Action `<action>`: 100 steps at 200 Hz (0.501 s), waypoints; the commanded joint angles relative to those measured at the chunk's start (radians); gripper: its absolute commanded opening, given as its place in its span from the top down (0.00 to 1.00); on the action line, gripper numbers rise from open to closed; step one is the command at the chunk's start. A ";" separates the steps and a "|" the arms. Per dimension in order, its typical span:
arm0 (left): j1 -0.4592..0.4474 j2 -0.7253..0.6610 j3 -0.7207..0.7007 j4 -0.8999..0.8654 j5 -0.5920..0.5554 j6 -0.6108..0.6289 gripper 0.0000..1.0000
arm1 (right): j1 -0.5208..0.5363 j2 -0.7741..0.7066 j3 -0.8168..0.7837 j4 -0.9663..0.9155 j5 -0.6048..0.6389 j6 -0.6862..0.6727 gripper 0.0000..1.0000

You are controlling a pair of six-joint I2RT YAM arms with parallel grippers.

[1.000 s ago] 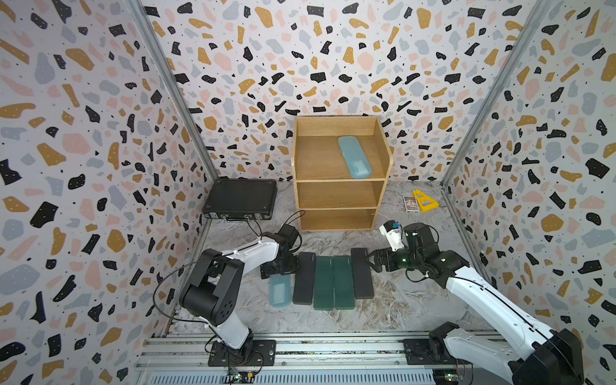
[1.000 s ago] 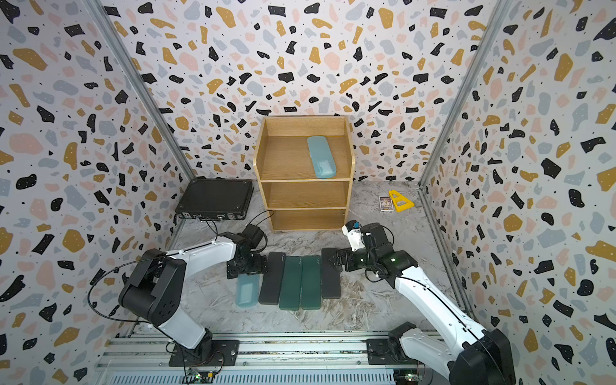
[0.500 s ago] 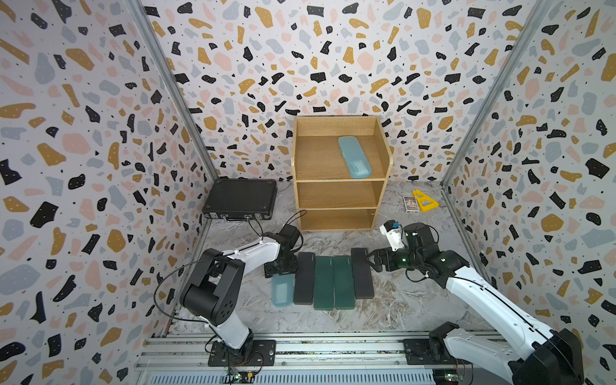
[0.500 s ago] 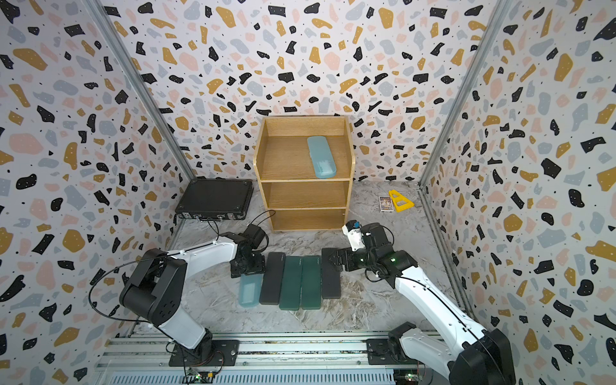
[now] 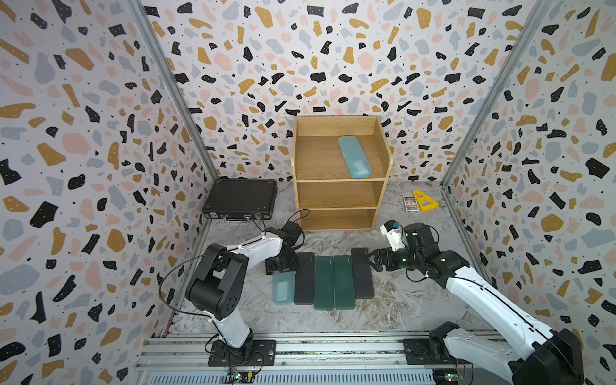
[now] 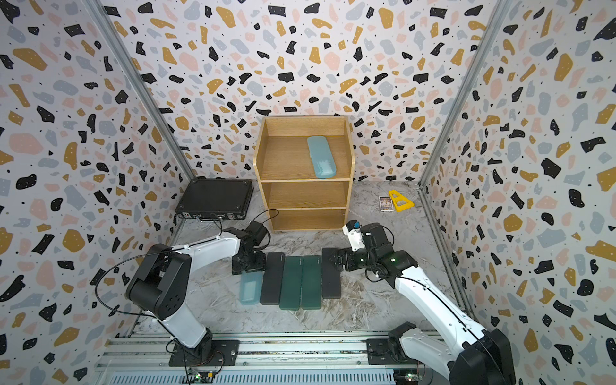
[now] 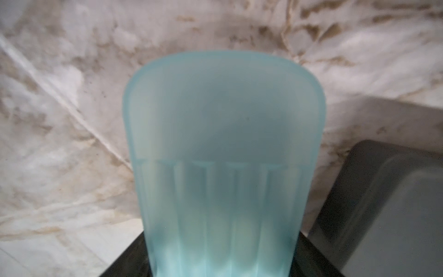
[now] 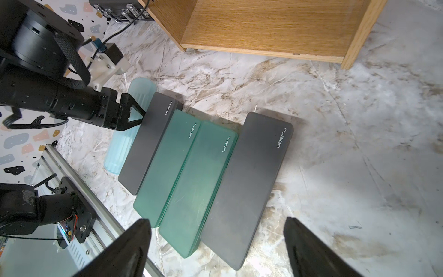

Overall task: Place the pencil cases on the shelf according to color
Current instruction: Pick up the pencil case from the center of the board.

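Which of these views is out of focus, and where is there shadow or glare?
Left wrist view: the light blue pencil case sits so close it looks soft, the black pencil case beside it blurred too. Right wrist view: sharp, the nusign lettering readable. Both top views: even light, no glare, the shelf's lower tiers slightly shaded.

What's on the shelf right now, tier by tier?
Top tier of the shelf: one blue case, lying askew, nearer the right side panel. Middle and bottom tiers: bare as far as they show; their back parts are hidden under the boards above.
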 commanded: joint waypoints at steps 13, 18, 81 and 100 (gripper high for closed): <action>-0.006 -0.092 0.046 -0.087 0.004 0.021 1.00 | 0.005 -0.024 0.026 -0.021 0.024 -0.007 0.08; -0.008 -0.106 0.053 -0.099 0.004 0.024 1.00 | 0.005 -0.024 0.026 -0.021 0.026 -0.007 0.08; -0.063 -0.226 0.195 -0.258 0.015 0.041 1.00 | 0.005 -0.045 0.049 -0.046 0.039 -0.010 0.08; -0.092 -0.234 0.258 -0.305 0.007 0.047 1.00 | 0.004 -0.053 0.050 -0.053 0.040 -0.011 0.09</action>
